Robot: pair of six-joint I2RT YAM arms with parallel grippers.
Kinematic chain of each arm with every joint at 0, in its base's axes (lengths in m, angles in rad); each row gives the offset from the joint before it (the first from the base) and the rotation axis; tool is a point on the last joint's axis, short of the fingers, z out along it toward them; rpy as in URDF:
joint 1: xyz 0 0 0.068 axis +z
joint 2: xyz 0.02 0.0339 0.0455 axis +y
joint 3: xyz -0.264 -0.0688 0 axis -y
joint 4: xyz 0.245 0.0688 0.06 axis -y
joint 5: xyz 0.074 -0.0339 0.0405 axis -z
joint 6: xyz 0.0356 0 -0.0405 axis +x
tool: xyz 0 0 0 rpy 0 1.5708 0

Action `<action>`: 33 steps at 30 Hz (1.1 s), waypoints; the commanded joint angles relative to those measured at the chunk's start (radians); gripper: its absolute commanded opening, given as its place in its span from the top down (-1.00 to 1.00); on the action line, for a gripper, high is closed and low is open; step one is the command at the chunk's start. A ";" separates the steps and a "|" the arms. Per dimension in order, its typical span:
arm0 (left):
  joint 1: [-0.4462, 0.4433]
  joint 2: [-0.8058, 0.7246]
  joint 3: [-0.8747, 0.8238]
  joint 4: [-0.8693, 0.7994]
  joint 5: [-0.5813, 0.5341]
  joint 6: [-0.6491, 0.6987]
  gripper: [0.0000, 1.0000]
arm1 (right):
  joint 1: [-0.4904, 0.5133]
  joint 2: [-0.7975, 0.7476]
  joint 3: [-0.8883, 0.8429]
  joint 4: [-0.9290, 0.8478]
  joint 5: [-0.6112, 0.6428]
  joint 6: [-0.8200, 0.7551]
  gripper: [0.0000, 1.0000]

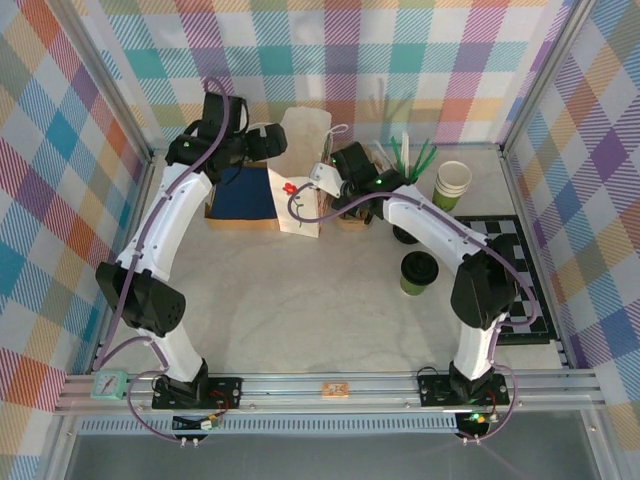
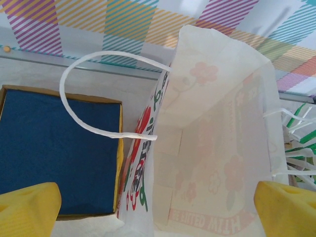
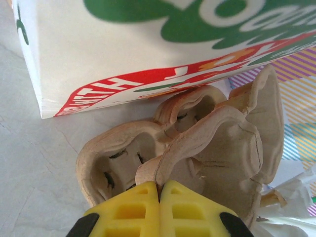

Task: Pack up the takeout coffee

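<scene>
The takeout coffee [image 1: 418, 272], a short green cup with a black lid, stands on the table right of centre, apart from both grippers. The white paper bag [image 1: 303, 170] stands upright at the back. My left gripper [image 1: 272, 140] hovers at the bag's top edge. In the left wrist view its yellow fingers [image 2: 29, 207] are spread wide open on either side of the bag's open mouth [image 2: 217, 148], holding nothing. My right gripper [image 3: 159, 190] is shut on the rim of a brown pulp cup carrier [image 3: 212, 143] lying just right of the bag [image 3: 123, 44].
A box of blue napkins [image 1: 245, 195] sits left of the bag. A loose black lid [image 1: 405, 236], a stack of green-and-cream cups [image 1: 452, 185] and green-and-white cutlery [image 1: 410, 155] stand at the back right. A checkered mat [image 1: 515, 250] lies by the right wall.
</scene>
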 commanded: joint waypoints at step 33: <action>0.067 -0.116 -0.142 0.083 0.009 -0.030 -1.00 | 0.027 -0.048 -0.040 -0.180 -0.148 0.063 0.07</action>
